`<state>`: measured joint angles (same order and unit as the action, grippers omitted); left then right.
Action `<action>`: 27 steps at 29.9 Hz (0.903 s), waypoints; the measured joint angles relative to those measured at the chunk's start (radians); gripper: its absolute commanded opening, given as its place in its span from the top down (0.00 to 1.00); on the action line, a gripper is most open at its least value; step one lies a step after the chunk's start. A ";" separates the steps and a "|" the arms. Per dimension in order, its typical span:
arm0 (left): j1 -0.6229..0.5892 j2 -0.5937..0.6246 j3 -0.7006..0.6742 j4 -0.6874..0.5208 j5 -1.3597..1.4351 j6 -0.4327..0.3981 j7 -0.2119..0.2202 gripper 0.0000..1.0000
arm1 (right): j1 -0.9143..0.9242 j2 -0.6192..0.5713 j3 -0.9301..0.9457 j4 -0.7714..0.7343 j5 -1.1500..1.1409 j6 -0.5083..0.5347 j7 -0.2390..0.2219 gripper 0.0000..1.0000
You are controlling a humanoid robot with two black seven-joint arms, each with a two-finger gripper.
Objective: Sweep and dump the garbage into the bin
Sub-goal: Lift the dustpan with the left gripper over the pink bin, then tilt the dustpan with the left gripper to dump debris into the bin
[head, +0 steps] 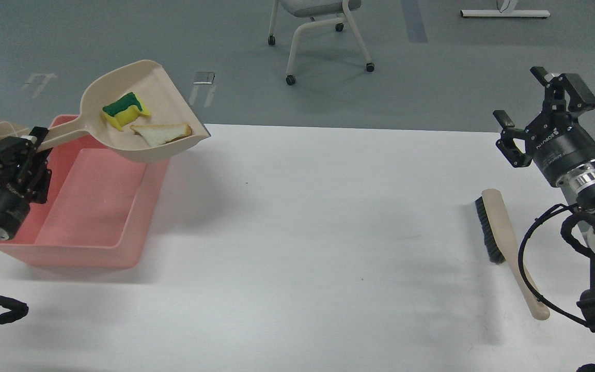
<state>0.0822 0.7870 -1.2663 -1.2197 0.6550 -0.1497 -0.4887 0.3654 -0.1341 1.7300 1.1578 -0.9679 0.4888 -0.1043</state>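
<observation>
The bin stands at the table's left edge; the dustpan hangs above its far right corner; the sponge and the bread slice lie in the dustpan, sponge behind; the brush lies far right.

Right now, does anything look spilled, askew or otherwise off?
Nothing spilled. The sponge and bread slice both sit in the dustpan, which the left pincer holds by its handle above the empty pink bin. The brush lies flat on the table, apart from the open right pincer.
</observation>
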 measured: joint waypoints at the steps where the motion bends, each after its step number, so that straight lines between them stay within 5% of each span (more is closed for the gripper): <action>1: 0.023 0.021 -0.014 0.000 0.000 -0.009 0.000 1.00 | -0.003 -0.001 0.000 0.000 0.000 0.000 0.000 0.04; 10: 0.136 0.199 -0.056 0.050 -0.004 -0.082 0.000 1.00 | -0.038 -0.005 -0.003 0.024 0.000 0.000 0.000 0.04; 27: 0.062 0.535 -0.039 0.169 0.028 -0.260 0.000 1.00 | -0.042 -0.028 0.000 0.058 0.001 0.000 0.001 0.04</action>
<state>0.1442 1.3216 -1.3049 -1.0509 0.6830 -0.4100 -0.4888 0.3239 -0.1619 1.7300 1.2156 -0.9666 0.4887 -0.1032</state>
